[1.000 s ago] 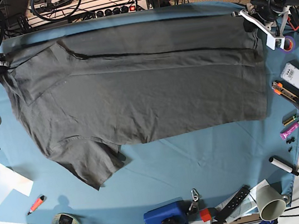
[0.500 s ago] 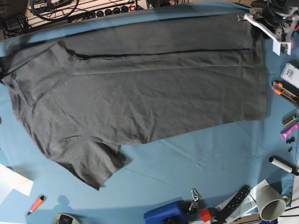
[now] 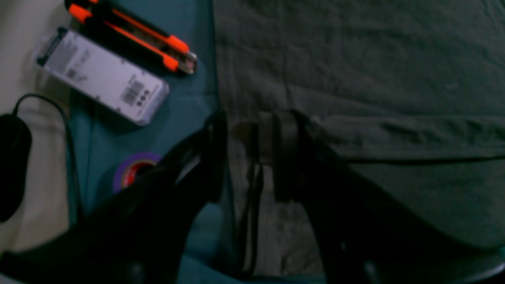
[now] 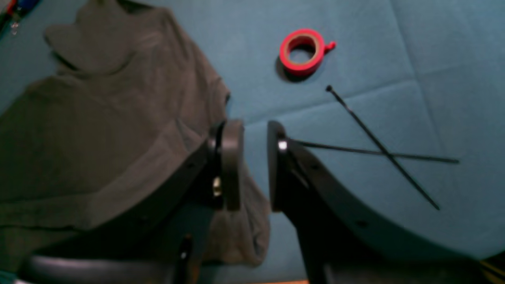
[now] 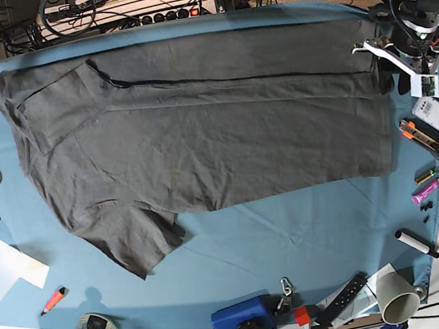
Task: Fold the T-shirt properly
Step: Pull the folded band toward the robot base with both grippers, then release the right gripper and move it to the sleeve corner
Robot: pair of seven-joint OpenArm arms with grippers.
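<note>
The dark grey T-shirt (image 5: 207, 133) lies spread on the blue cloth, its far strip folded toward me along a long crease, one sleeve sticking out at the near left. My left gripper (image 3: 252, 122) hovers over the shirt's right edge (image 3: 355, 98), jaws open, nothing between them; in the base view the left gripper (image 5: 400, 67) is at the far right corner. My right gripper (image 4: 252, 130) is slightly open over bare blue cloth just beside the shirt's left corner (image 4: 118, 118), holding nothing. It is almost out of the base view at the left edge.
A red tape roll (image 4: 302, 50) and two black zip ties (image 4: 378, 154) lie by the right gripper. An orange utility knife (image 3: 134, 37), a white box (image 3: 104, 77) and purple tape (image 3: 134, 169) sit beside the left gripper. A blue device (image 5: 243, 320) and a cup (image 5: 396, 297) line the front edge.
Both grippers opened and let go of the shirt's far corners, which now lie flat. The right arm pulled away to the left; the left gripper shifted slightly toward me.
</note>
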